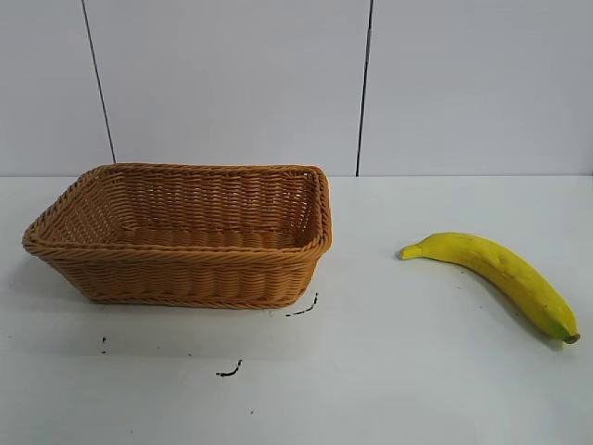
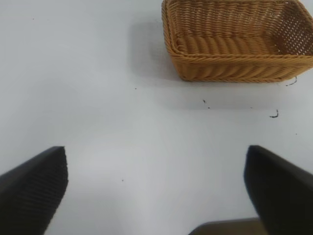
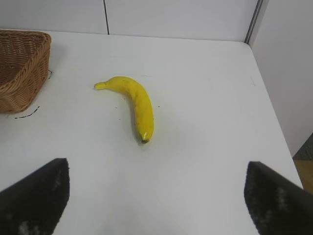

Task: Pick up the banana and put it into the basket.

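The yellow banana (image 1: pixel 496 274) lies flat on the white table at the right, its greenish dark-tipped end toward the front right. It also shows in the right wrist view (image 3: pixel 135 105). The tan-orange wicker basket (image 1: pixel 83 250) stands at the left and is empty; it also shows in the left wrist view (image 2: pixel 230 68) and partly in the right wrist view (image 3: pixel 19 93). My right gripper (image 3: pixel 156 196) is open and empty, above bare table short of the banana. My left gripper (image 2: pixel 155 188) is open and empty, above bare table away from the basket. Neither gripper shows in the exterior view.
Small black marks (image 1: pixel 229 371) lie on the table in front of the basket. The table's right edge (image 3: pixel 274 117) shows in the right wrist view, with a pale wall behind.
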Robot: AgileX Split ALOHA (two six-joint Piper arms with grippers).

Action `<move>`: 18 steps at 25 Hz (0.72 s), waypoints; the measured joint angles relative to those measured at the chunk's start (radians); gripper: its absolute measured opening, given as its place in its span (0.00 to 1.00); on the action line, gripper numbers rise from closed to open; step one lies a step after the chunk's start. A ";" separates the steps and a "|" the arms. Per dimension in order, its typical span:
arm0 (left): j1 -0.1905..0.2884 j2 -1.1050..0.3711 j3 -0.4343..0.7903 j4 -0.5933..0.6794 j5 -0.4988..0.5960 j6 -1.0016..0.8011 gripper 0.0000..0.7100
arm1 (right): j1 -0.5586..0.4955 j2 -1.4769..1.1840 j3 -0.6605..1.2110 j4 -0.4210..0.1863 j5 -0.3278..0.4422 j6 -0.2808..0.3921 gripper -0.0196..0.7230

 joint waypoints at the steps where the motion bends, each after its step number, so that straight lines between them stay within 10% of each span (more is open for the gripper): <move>1: 0.000 0.000 0.000 0.000 0.000 0.000 0.98 | 0.000 0.000 0.000 0.000 0.000 0.000 0.96; 18: 0.000 0.000 0.000 0.000 0.000 0.000 0.98 | 0.000 0.378 -0.174 0.000 0.007 0.000 0.96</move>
